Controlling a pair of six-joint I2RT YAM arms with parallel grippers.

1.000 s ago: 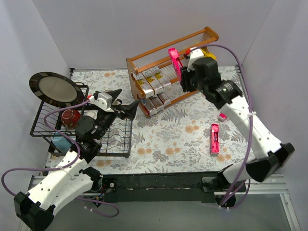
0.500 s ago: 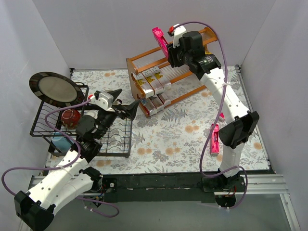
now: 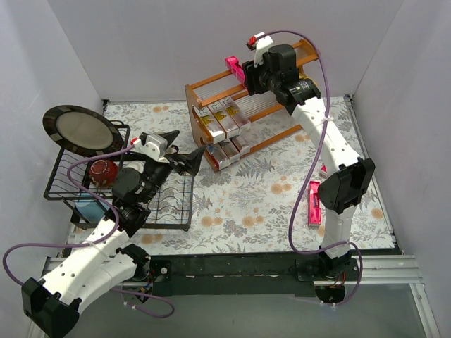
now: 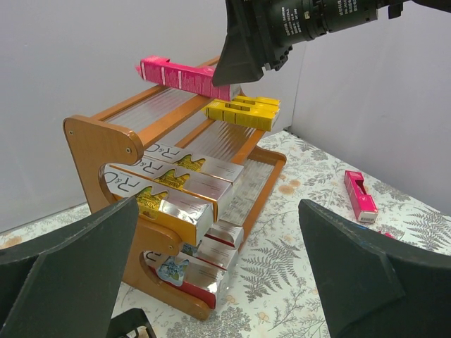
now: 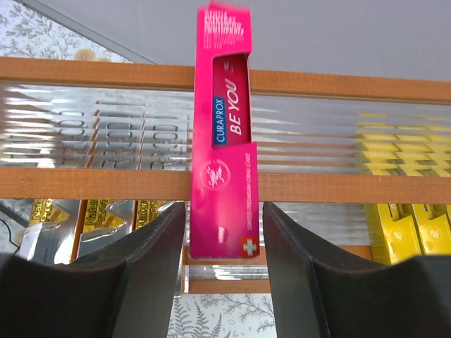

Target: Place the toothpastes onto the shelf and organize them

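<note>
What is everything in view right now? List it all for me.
shelf: one, orange-brown wood, back of table.
shelved carton: one, magenta, on the top tier.
yellow cartons: at least two, middle tier.
silver-gold cartons: three, middle tier.
bottom cartons: at least two, white and red, bottom tier.
loose carton: one, magenta, on table, right.
dish rack: one, black wire, left.
plate: one, dark, propped on rack.
bowl: one, red, in rack.
table: one, floral cover.
left gripper: one, black, open, empty.
right gripper: one, black, open around shelved carton.
</note>
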